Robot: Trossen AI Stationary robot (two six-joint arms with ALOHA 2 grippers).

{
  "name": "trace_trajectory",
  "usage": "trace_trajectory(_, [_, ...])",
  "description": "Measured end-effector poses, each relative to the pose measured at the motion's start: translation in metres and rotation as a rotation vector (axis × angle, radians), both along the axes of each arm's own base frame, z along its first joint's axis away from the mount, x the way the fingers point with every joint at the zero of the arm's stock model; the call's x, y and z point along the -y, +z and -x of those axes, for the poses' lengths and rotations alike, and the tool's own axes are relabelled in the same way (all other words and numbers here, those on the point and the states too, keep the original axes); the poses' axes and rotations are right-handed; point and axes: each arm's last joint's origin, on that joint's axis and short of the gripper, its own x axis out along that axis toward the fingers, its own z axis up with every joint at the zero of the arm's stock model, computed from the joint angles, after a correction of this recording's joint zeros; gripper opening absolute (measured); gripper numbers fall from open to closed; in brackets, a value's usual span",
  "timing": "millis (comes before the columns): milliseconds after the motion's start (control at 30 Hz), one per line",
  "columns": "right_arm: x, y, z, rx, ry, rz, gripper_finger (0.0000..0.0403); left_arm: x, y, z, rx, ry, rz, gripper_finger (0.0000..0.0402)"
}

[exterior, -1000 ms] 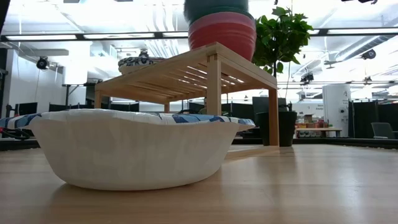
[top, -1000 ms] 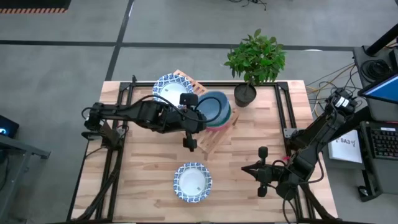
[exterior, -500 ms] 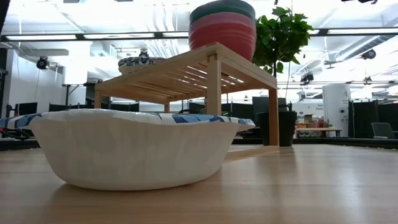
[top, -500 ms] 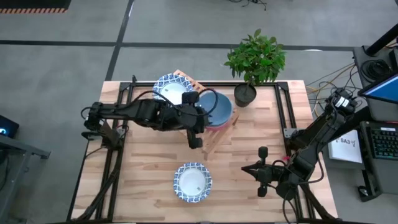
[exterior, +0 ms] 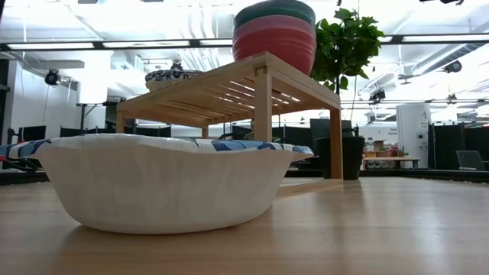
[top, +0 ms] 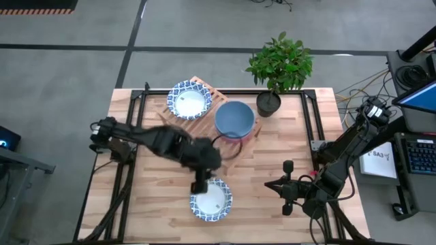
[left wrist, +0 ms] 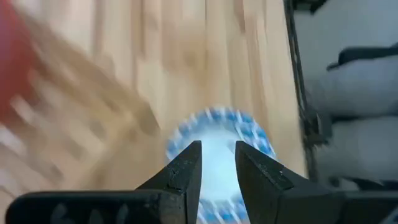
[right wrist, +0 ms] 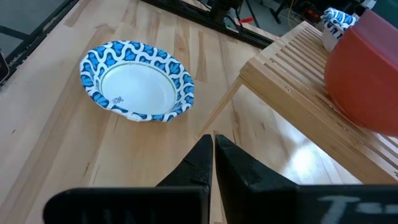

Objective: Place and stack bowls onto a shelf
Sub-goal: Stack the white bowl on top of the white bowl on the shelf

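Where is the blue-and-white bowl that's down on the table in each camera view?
High view: bowl on the table, near the front edge, just beyond the left gripper.
Low view: fills the left foreground.
Left wrist view: blurred, past the fingers.
Right wrist view: upper left.
Shared landmark: the wooden shelf, beside it.

Grey floor (top: 68,75) surrounding light wooden tabletop (top: 157,197), dark seams crossing it. Potted plant (top: 279,64) standing at tabletop's far edge. Keyboard (top: 419,160) and cables (top: 357,85) lying on side desk to the right. Low view: ceiling light strips (exterior: 145,43) glowing over open room, dark partitions (exterior: 447,145) lining back.
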Motion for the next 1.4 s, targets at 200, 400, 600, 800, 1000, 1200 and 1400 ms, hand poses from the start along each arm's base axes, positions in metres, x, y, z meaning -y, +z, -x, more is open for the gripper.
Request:
trace_trajectory(200, [0.000, 0.000, 0.000, 0.000, 0.000, 0.000, 0.0009, 0.040, -0.054, 0.018, -0.234, 0.053, 0.029, 0.0080])
trace_trajectory(400, [0.000, 0.000, 0.000, 0.000, -0.001, -0.002, 0.0009, 0.058, -0.116, 0.030, -0.324, 0.125, -0.015, 0.0078])
trace_trajectory(600, [0.000, 0.000, 0.000, 0.002, -0.002, -0.004, 0.0009, 0.061, -0.150, 0.033, -0.202, 0.083, 0.043, 0.0077])
trace_trajectory(800, [0.000, 0.000, -0.001, 0.005, -0.003, -0.007, 0.0009, 0.051, -0.170, 0.048, -0.129, 0.083, 0.055, 0.0077])
trace_trajectory(1000, [0.000, 0.000, -0.001, 0.005, -0.003, -0.008, 0.0009, 0.034, -0.182, 0.067, -0.057, 0.248, -0.024, 0.0077])
trace_trajectory(1200, [0.000, 0.001, -0.001, 0.006, -0.003, -0.009, 0.0009, 0.027, -0.198, 0.075, -0.070, 0.371, -0.034, 0.0090])
trace_trajectory(1400, [0.000, 0.001, -0.001, 0.006, -0.003, -0.009, 0.0009, 0.030, -0.216, 0.070, -0.064, 0.394, -0.015, 0.0138])
